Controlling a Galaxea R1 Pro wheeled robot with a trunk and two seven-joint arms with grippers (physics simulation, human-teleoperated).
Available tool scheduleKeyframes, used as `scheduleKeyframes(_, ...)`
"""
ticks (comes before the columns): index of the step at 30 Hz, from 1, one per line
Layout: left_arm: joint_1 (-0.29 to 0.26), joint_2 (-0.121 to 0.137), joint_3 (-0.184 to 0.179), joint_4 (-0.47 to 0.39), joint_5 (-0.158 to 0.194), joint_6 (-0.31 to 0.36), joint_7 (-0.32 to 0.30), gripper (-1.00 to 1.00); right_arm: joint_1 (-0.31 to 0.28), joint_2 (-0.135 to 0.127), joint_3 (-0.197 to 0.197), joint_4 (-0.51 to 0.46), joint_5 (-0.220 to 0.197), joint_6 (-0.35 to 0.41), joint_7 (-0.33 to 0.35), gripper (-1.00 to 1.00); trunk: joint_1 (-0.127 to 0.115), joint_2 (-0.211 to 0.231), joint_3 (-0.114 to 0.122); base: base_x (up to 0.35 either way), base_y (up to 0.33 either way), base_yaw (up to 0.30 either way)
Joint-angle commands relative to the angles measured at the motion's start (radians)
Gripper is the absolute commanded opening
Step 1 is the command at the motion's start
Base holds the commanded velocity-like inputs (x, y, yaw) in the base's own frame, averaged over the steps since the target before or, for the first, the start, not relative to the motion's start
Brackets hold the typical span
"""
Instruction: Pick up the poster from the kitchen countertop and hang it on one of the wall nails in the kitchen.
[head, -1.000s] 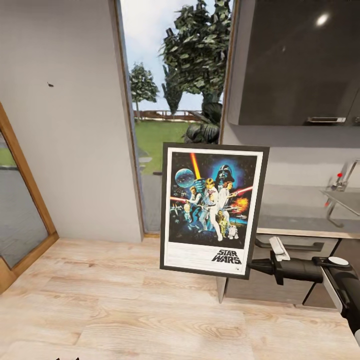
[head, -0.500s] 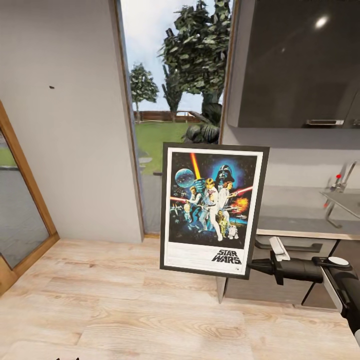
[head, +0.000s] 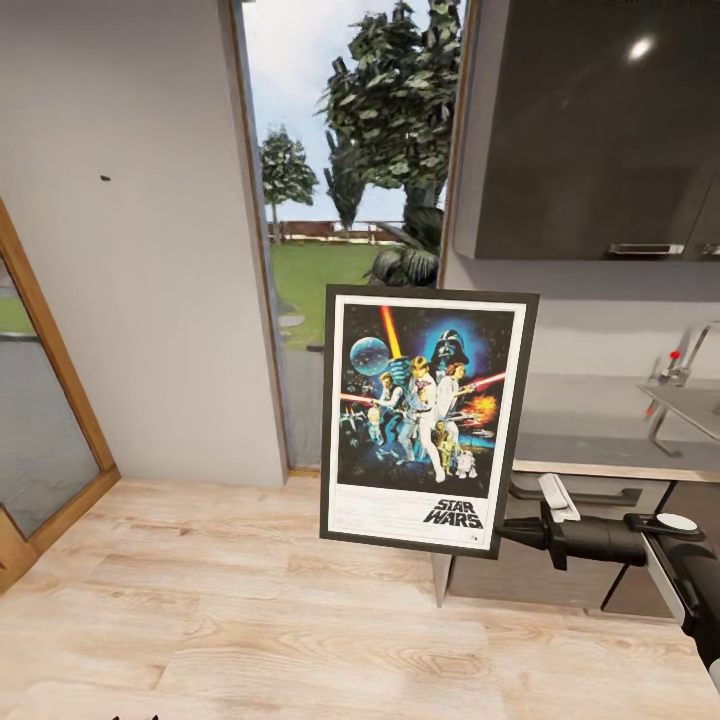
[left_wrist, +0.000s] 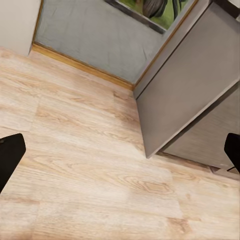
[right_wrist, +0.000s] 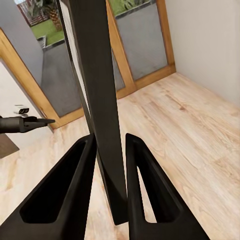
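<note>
Head view: poster (head: 428, 420), upright, face to camera, held at its lower right corner by right gripper (head: 507, 533); arm reaches in from the right. Behind gripper: kitchen countertop (head: 610, 432), dark upper cabinet (head: 590, 130). Wall nail (head: 105, 179) on grey wall, well apart, up and left of poster. Wood floor (head: 250, 620) below.

Left wrist view: left gripper (left_wrist: 120, 152) released, fingers (left_wrist: 9, 155) wide apart, nothing between; floor and cabinet side (left_wrist: 195, 95) beyond.

Right wrist view: right gripper clenched on poster edge, fingers (right_wrist: 75, 185) pressing both faces.
</note>
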Motion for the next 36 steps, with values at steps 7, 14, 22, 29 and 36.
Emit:
scheduleKeyframes(7, -0.001, 0.0, -0.002, 0.001, 0.004, -0.004, -0.003, 1.0, -0.001, 0.0, 0.0, 0.0, -0.002, 0.014, 0.005, -1.0, -0.026, 0.048, 0.02, 0.0, 0.0, 0.0)
scheduleKeyframes(14, -0.001, 0.0, -0.002, 0.001, 0.004, -0.004, -0.003, 1.0, -0.001, 0.0, 0.0, 0.0, -0.003, 0.014, 0.005, -1.0, -0.053, 0.097, 0.042, 0.0, 0.0, 0.0)
scheduleKeyframes(22, -0.001, 0.0, -0.002, 0.001, 0.004, -0.004, -0.003, 1.0, -0.001, 0.0, 0.0, -0.001, -0.004, 0.014, 0.005, -1.0, -0.076, 0.139, 0.061, 0.0, 0.0, 0.0)
scheduleKeyframes(29, -0.001, 0.0, -0.002, 0.001, 0.004, -0.004, -0.003, 1.0, -0.001, 0.0, 0.0, -0.001, -0.004, 0.014, 0.005, -1.0, -0.076, 0.139, 0.061, 0.0, 0.0, 0.0)
scheduleKeyframes(36, -0.001, 0.0, 0.001, 0.001, 0.004, -0.004, -0.004, 1.0, -0.001, 0.0, 0.0, -0.001, -0.004, 0.013, 0.005, -1.0, -0.076, 0.139, 0.061, 0.0, 0.0, 0.0)
